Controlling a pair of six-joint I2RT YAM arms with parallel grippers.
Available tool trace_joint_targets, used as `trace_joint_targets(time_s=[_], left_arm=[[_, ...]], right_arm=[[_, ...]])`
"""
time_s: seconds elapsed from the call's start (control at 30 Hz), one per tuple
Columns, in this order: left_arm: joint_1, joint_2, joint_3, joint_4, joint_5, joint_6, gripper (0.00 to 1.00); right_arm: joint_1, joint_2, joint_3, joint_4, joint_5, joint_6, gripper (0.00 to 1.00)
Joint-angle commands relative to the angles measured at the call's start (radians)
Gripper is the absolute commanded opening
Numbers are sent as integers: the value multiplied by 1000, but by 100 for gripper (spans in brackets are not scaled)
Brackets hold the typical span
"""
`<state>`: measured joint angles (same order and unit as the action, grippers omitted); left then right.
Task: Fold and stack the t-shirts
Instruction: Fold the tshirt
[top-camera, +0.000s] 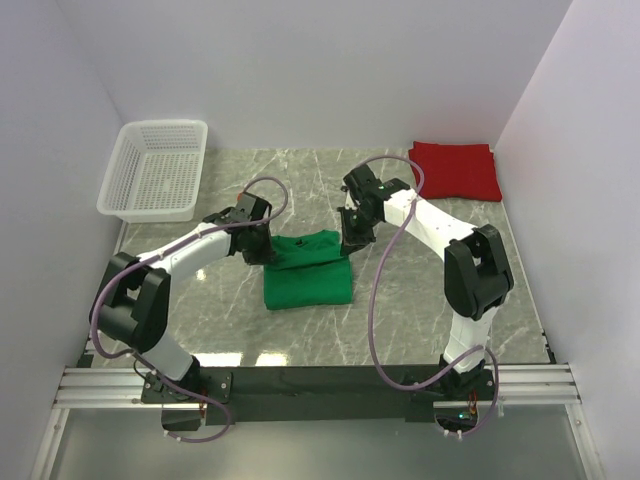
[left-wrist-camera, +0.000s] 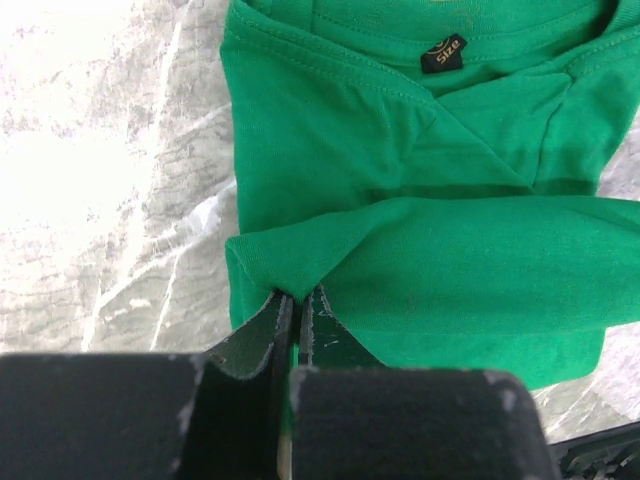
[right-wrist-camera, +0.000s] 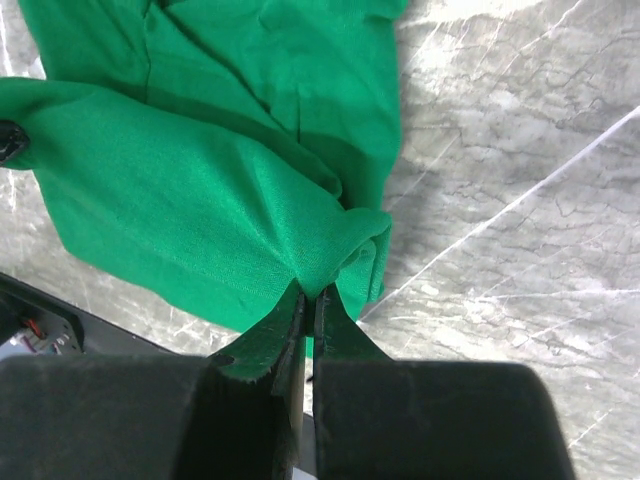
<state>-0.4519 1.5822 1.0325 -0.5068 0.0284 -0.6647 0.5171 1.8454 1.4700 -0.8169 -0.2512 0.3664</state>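
Green mid-fold, red folded, nothing stacked yet.
Clenched on cloth: left fingers (left-wrist-camera: 285, 335) and right fingers (right-wrist-camera: 303, 320) each pinch an end of the green t-shirt (top-camera: 308, 272) mid-counter, holding its near edge up over the rest. The red t-shirt (top-camera: 455, 170) lies folded at the far right corner. Left to do: finish the fold, then stack.

Overhead camera looks down from behind the arms (top-camera: 180, 255); both wrist cameras face, close up, the same bright green cloth t-shirt (top-camera: 308, 280).
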Motion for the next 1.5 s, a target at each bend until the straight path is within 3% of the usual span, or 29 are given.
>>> trace_joint_targets(time_s=[0.0, 0.2, 0.43, 0.47, 0.57, 0.63, 0.7, 0.73, 0.83, 0.9, 1.13, 1.33, 1.47], left_arm=[[7, -1, 21, 47, -25, 25, 4], [7, -4, 24, 68, -25, 25, 5], [7, 18, 32, 79, -54, 45, 18], [9, 19, 35, 80, -62, 47, 20], [7, 10, 41, 82, -73, 51, 32], [9, -17, 41, 83, -93, 54, 45], [7, -56, 35, 88, -114, 63, 60], [7, -73, 26, 91, -131, 76, 72], [7, -148, -12, 106, -156, 100, 84], [5, -218, -61, 125, -154, 123, 84], [-14, -291, -189, 257, 2, 223, 59], [-18, -98, -69, 289, 24, 241, 39], [1, 59, 41, 323, 39, 232, 35]], right_arm=[[-12, -6, -2, 48, 27, 3, 0], [-14, -12, -4, 71, 65, 16, 2], [-19, -17, -16, 88, 101, 42, 8], [-19, -17, -16, 87, 102, 45, 13], [-19, -29, -23, 96, 128, 58, 35], [-17, -64, -31, 102, 151, 66, 42], [-16, -100, -45, 127, 174, 60, 44], [-17, -142, -53, 140, 182, 55, 45], [-8, -230, -108, 214, 159, 20, 45], [3, -279, -160, 283, 115, -12, 45], [38, -242, -223, 358, -63, -101, 42], [34, -118, -188, 429, -158, -149, 41], [-6, -2, -108, 447, -191, -146, 40]])
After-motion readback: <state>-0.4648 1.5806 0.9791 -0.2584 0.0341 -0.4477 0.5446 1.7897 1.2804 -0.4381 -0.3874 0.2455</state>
